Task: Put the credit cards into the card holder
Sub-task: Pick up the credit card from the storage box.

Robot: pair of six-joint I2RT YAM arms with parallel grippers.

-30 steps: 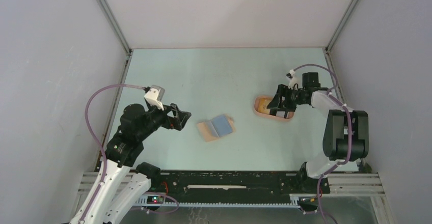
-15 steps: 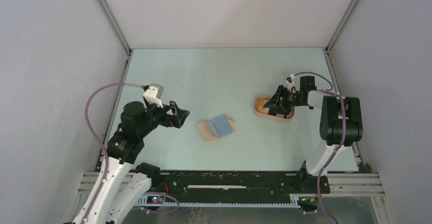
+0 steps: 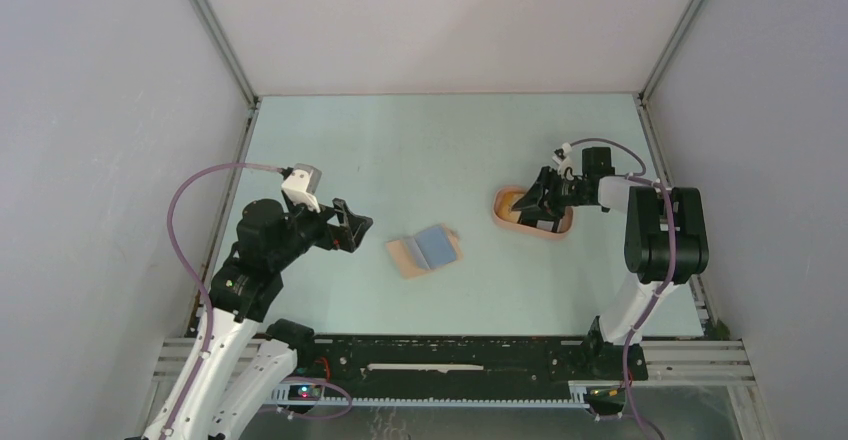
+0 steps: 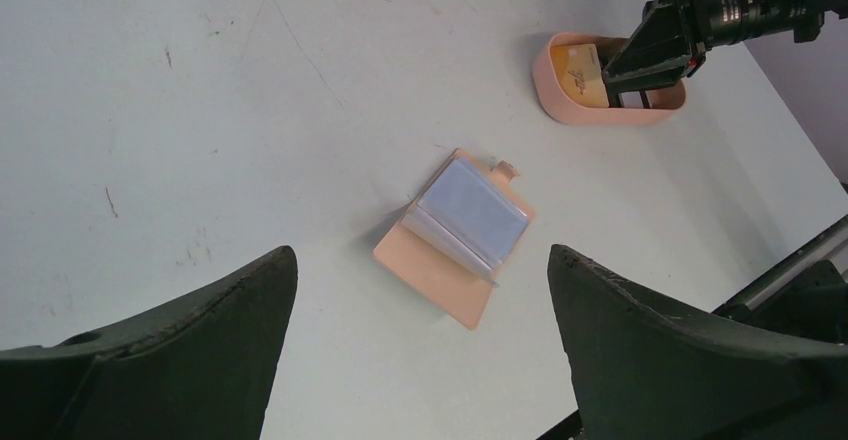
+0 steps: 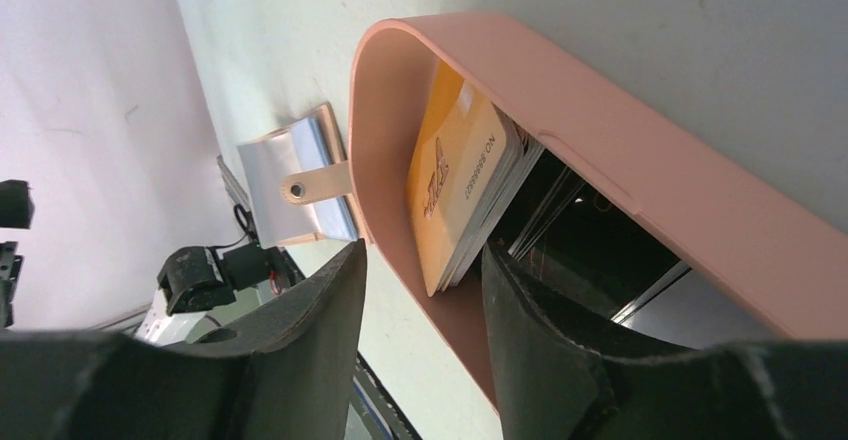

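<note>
The tan card holder [image 3: 408, 256] lies open mid-table with a blue-grey card [image 3: 436, 245] on it; both show in the left wrist view, holder [image 4: 445, 282] and card [image 4: 476, 210]. A stack of credit cards, yellow on top [image 5: 455, 175], leans inside the peach-pink tray [image 5: 620, 150]. My right gripper [image 5: 422, 255] is open and reaches over the tray's inside, both fingers close to the stack. My left gripper [image 3: 352, 228] hovers wide open left of the holder, holding nothing.
The tray [image 3: 503, 222] sits right of centre with the right gripper [image 3: 528, 206] dipped into it. Grey enclosure walls ring the table. The black base rail [image 3: 450, 355] runs along the near edge.
My right gripper has dropped further into the tray and its jaws have narrowed. The tray has shifted slightly left. The left arm has barely moved.
</note>
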